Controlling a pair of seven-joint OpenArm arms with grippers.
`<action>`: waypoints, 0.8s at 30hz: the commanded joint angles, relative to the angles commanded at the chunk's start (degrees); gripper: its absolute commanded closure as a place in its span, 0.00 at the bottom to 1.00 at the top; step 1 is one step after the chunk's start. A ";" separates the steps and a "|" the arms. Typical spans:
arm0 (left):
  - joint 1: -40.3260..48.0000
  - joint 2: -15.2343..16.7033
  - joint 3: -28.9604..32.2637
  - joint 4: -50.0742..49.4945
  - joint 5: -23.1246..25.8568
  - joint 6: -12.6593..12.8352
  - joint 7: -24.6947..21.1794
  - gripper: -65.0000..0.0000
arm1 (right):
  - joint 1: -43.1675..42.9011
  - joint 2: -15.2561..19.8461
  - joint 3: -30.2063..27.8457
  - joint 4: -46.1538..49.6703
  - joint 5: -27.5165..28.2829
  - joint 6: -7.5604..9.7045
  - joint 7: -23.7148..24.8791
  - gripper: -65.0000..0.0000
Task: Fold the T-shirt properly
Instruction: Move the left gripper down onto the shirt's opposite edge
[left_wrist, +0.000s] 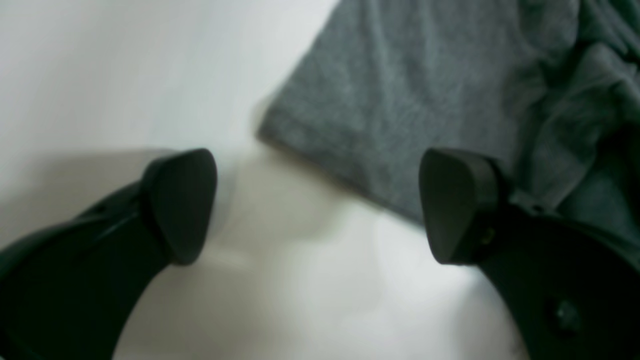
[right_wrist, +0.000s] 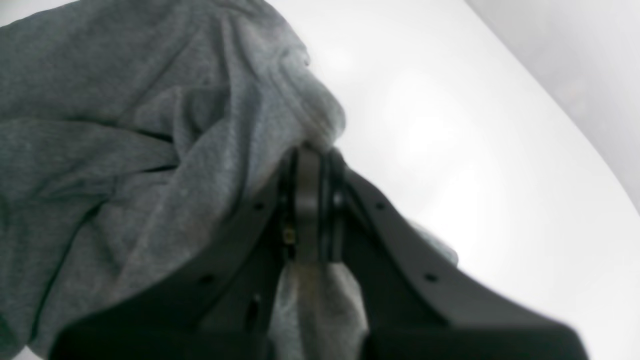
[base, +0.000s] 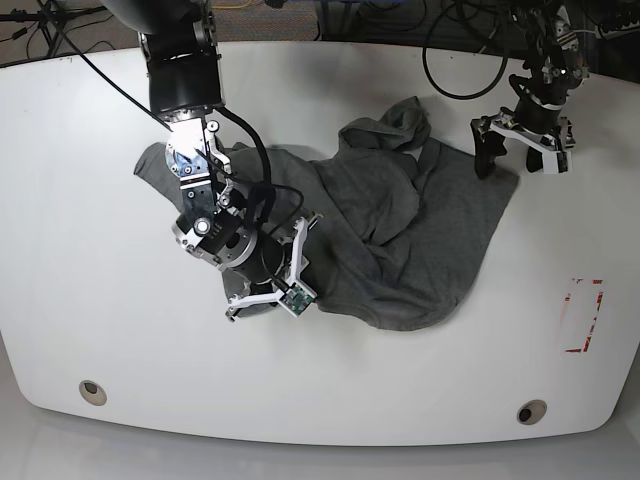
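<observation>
White table (base: 80, 300) with the T-shirt (base: 420, 240) crumpled mid-table | right gripper (right_wrist: 310, 200) pinched on cloth at the shirt's near-left edge | left gripper (left_wrist: 320, 205) spread wide, empty, off its far-right corner | step: spreading flat | next: left takes that corner.

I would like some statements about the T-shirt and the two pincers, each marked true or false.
1. The right pincer is shut on the T-shirt. True.
2. The left pincer holds a sleeve. False: it is open and holds nothing, beside a cloth edge.
3. The T-shirt is folded into a neat rectangle. False: it lies crumpled and bunched.
4. The table is white. True.
5. The T-shirt has a large print. False: it is plain grey.
</observation>
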 joint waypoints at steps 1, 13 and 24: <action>-0.26 0.00 0.18 -0.35 0.00 0.00 0.00 0.06 | 0.00 0.00 0.00 0.09 0.00 0.00 -0.09 1.00; -3.69 -0.18 5.98 -5.63 0.00 0.00 0.09 0.06 | 0.00 0.00 -0.09 1.23 0.00 0.09 -0.09 1.00; -5.54 -0.18 8.62 -8.35 -0.09 0.00 0.09 0.66 | -0.62 0.00 -0.09 2.55 0.09 0.09 -0.09 1.00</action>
